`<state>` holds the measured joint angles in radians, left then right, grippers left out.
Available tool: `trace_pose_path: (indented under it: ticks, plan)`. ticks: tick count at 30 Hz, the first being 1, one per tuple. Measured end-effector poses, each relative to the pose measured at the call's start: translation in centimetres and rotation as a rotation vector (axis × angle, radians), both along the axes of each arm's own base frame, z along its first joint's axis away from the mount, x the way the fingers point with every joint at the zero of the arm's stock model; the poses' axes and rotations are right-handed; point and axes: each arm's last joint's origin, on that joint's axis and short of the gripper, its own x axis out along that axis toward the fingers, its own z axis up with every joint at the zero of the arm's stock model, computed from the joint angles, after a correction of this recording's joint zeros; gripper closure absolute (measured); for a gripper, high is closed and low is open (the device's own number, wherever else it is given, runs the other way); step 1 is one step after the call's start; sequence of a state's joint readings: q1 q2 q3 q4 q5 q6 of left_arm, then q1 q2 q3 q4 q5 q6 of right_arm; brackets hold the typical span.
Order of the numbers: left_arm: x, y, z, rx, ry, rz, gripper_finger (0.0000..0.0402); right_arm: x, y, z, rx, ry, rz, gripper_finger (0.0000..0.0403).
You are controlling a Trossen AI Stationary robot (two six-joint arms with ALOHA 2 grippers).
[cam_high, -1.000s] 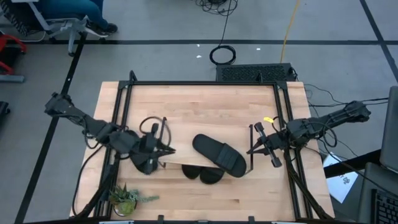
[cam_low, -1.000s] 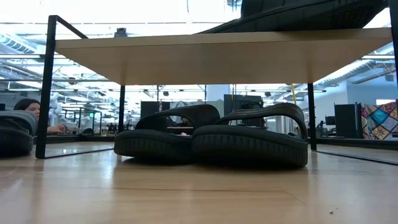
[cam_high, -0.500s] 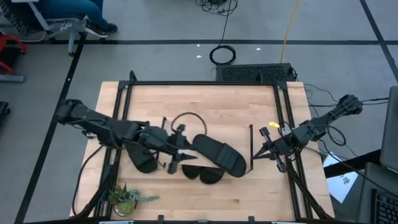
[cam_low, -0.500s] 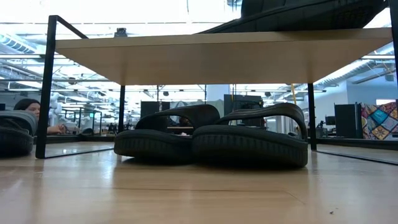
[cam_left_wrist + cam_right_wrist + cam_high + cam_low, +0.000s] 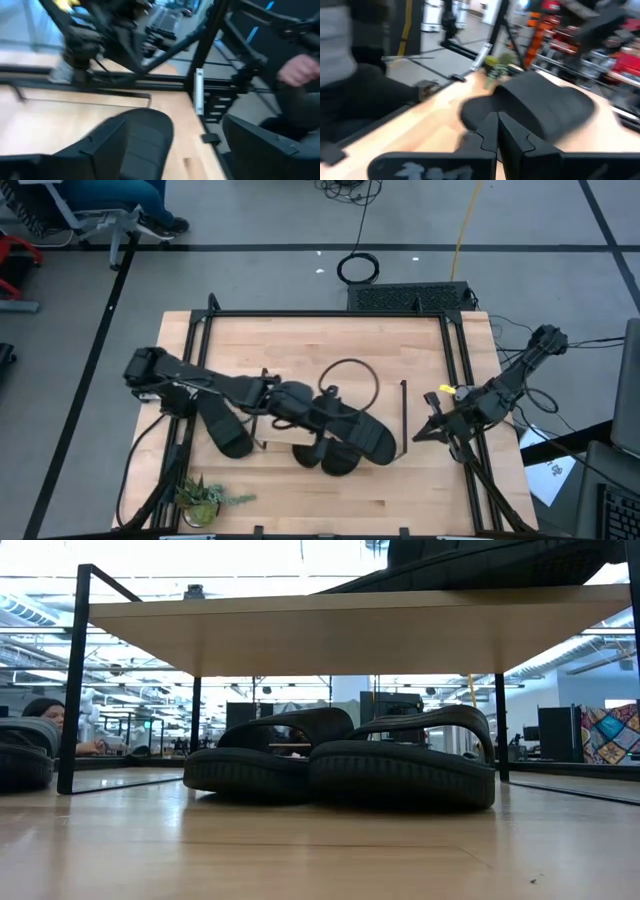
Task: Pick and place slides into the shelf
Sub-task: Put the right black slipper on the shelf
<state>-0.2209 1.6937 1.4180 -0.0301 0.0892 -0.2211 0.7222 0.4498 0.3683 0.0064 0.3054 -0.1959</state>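
The shelf [image 5: 350, 628] stands at the table's middle, and one black slide [image 5: 355, 432] lies slantwise on its light wood top. Two more slides [image 5: 270, 768] [image 5: 405, 770] rest sole-down on the table under it. Another slide [image 5: 226, 432] lies on the table left of the shelf. My left gripper [image 5: 322, 420] hangs open over the left end of the top slide [image 5: 145, 132]; its fingers stand on either side of that end. My right gripper [image 5: 430, 430] is shut and empty, right of the shelf near the table's right rail.
A small potted plant [image 5: 205, 498] stands at the table's near left corner. Black frame rails [image 5: 200, 370] run along the table's sides. The shelf's thin wire legs [image 5: 72, 680] stand at its ends. A person [image 5: 42, 712] sits beyond the table.
My left gripper has swung from beside the slide on the table's left toward the table's right, over the shelf top to the slide lying there, and has opened wide. My right gripper has drawn back a little toward the right near corner. No slide has moved.
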Motion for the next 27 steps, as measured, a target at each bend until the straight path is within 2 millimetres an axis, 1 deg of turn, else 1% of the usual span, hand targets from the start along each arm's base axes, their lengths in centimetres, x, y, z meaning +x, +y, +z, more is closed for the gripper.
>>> trace_pose_path:
  ticks: [1, 3, 6, 10, 14, 17, 20, 27]
  plan:
    - [0.5, 0.3, -0.2, -0.026, 0.014, -0.018, 0.0074, -0.3, -0.2, 0.1, 0.003, -0.004, -0.021, 0.0403]
    - [1.3, 0.9, -0.5, -0.071, 0.052, -0.044, 0.0060, -1.0, -0.5, 0.3, 0.022, -0.021, 0.001, 0.0403]
    - [1.6, 1.5, -0.3, -0.090, 0.065, -0.049, 0.0046, -2.0, -0.8, 0.5, 0.031, -0.042, 0.043, 0.0403]
    - [1.3, 1.8, 0.2, -0.055, 0.050, -0.049, 0.0039, -2.9, -1.3, 0.5, 0.022, -0.055, 0.068, 0.0403]
    - [1.0, 1.9, 0.8, -0.046, 0.027, -0.030, 0.0039, -3.4, -2.0, 1.0, 0.019, -0.125, 0.058, 0.0403]
    - [0.9, 2.0, 0.8, -0.044, 0.032, -0.025, 0.0039, -3.7, -2.6, 1.3, 0.029, -0.169, 0.046, 0.0403]
    - [0.9, 2.0, 0.6, -0.040, 0.049, -0.023, 0.0039, -4.0, -3.0, 1.2, 0.024, -0.167, 0.070, 0.0403]
    - [0.8, 2.1, 0.3, -0.059, 0.093, 0.005, 0.0039, -4.5, -3.8, 0.7, 0.049, -0.140, 0.044, 0.0403]
